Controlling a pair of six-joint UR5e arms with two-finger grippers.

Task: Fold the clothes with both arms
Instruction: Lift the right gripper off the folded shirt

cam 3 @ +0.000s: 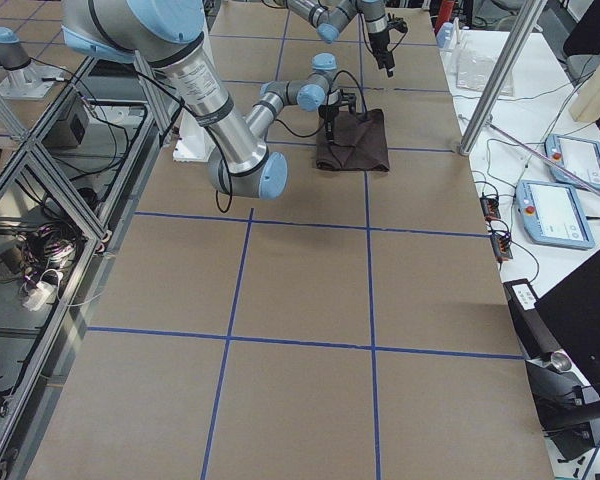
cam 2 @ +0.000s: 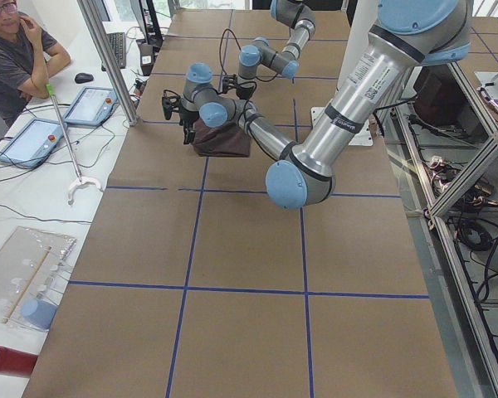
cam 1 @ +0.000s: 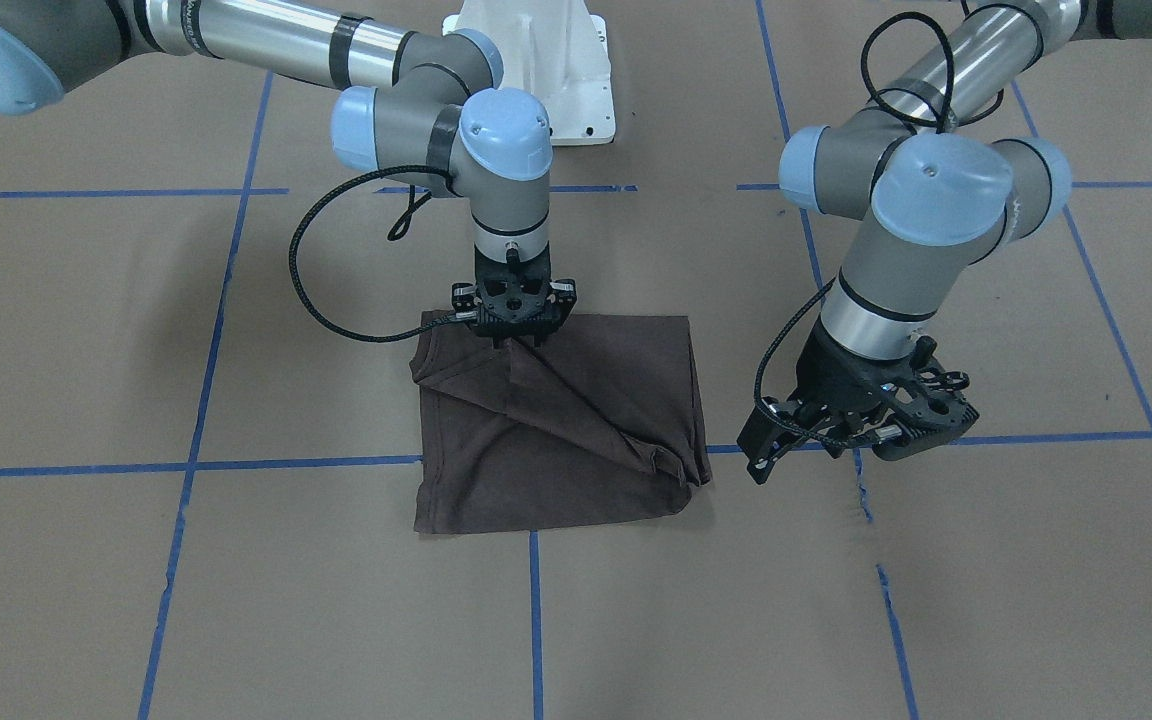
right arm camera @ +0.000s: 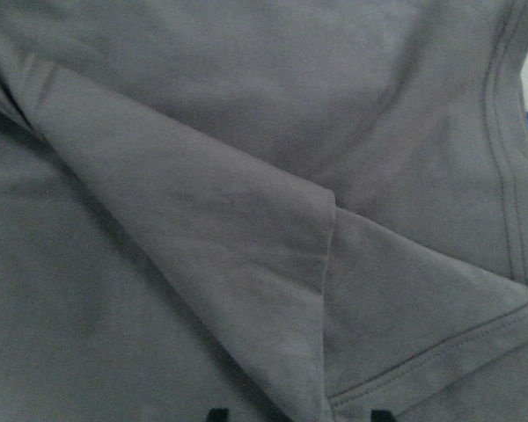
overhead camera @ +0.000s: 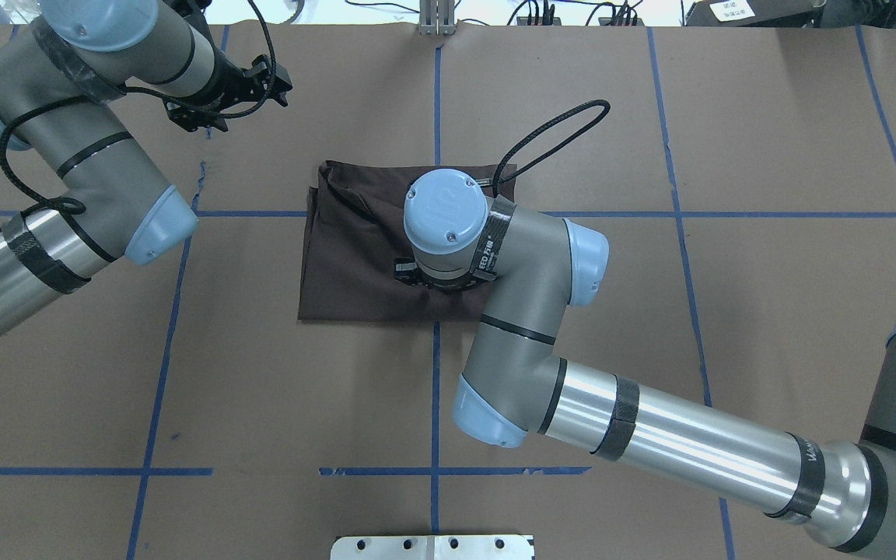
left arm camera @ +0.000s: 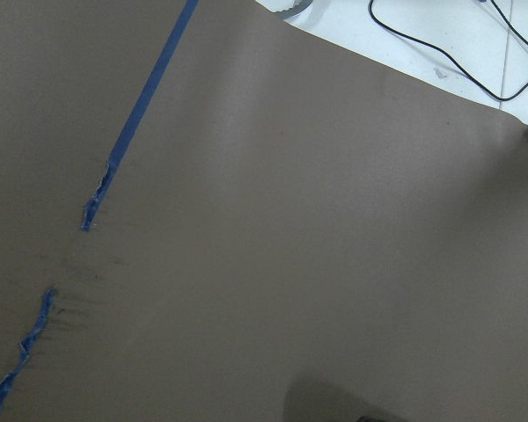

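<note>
The dark grey-brown T-shirt [cam 1: 556, 430] lies folded into a rough square mid-table, with a raised diagonal crease running toward one corner. It also shows in the overhead view [overhead camera: 355, 257] and fills the right wrist view [right arm camera: 246, 220]. My right gripper [cam 1: 521, 342] points straight down on the shirt's edge nearest the robot. Its fingertips [right arm camera: 216, 413] stand apart on the fabric, so it is open. From overhead its wrist [overhead camera: 448, 225] hides the fingers. My left gripper [cam 1: 806, 455] hovers tilted above bare paper beside the shirt. It looks open and empty, and it also shows in the overhead view [overhead camera: 195, 120].
Brown paper with blue tape grid lines [cam 1: 536, 620] covers the table. The tape is torn under the left gripper [left arm camera: 97, 198]. The white pedestal base [cam 1: 546, 80] stands behind the shirt. An operator [cam 2: 17, 50] sits with tablets [cam 2: 33, 137] at a side desk.
</note>
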